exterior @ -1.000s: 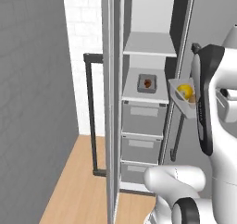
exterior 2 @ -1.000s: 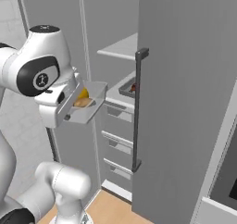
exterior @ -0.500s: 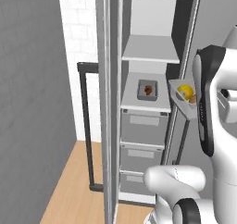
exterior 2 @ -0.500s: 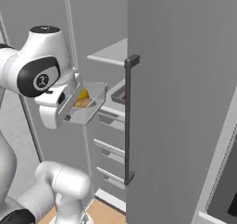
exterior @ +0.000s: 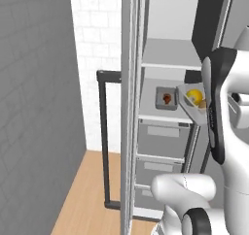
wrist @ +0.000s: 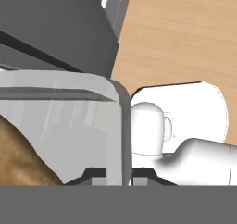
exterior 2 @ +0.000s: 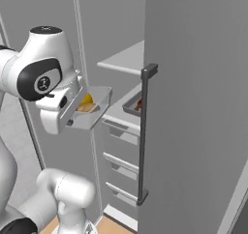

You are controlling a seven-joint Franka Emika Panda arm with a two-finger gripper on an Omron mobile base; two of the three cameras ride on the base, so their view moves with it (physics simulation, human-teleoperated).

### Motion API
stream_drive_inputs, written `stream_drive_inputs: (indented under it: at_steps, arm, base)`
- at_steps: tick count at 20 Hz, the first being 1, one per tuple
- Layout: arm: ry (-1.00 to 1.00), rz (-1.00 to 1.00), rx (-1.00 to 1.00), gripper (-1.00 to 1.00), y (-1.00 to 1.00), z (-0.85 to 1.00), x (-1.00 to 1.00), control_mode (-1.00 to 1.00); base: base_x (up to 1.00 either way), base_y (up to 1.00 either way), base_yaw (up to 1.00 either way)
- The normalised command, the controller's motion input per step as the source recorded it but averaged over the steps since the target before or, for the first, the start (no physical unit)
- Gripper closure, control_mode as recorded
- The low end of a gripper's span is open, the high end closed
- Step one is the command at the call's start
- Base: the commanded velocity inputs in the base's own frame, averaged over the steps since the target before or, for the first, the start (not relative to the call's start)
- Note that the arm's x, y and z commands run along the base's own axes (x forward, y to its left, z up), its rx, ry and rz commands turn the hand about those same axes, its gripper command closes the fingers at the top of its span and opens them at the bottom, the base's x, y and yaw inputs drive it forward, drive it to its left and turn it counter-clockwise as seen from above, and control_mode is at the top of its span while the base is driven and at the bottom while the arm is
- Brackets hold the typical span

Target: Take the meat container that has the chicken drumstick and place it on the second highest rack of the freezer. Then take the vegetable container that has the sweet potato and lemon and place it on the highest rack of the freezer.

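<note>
Carrying: second step in hand; the meat tray [exterior: 167, 98] with the drumstick [exterior: 168, 98] already sits on the second-highest rack of the freezer [exterior: 132, 108].
End effector: [wrist: 118, 174] clamped on the vegetable tray's [exterior 2: 93, 112] rim.
Tray: held outside the freezer, below the top rack [exterior: 171, 54], holding the lemon [exterior: 193, 94] and sweet potato [wrist: 23, 156].
Next: judged, raise it above that rack, then push inward.
Hidden: fingertips are cropped; the sweet potato is mostly cut off.
</note>
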Motion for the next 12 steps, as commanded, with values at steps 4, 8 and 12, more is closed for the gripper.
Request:
stream_drive_inputs:
  at_steps: [4, 8, 12]
  arm:
    - [0.00, 0.00, 0.00, 1.00, 0.00, 0.00, 0.00, 1.00]
    - [0.00, 0.00, 0.00, 1.00, 0.00, 0.00, 0.00, 1.00]
    - [0.00, 0.00, 0.00, 1.00, 0.00, 0.00, 0.00, 1.00]
  base:
    - [0.66, 0.00, 0.00]
    - [0.67, 0.00, 0.00]
    - [0.63, 0.00, 0.00]
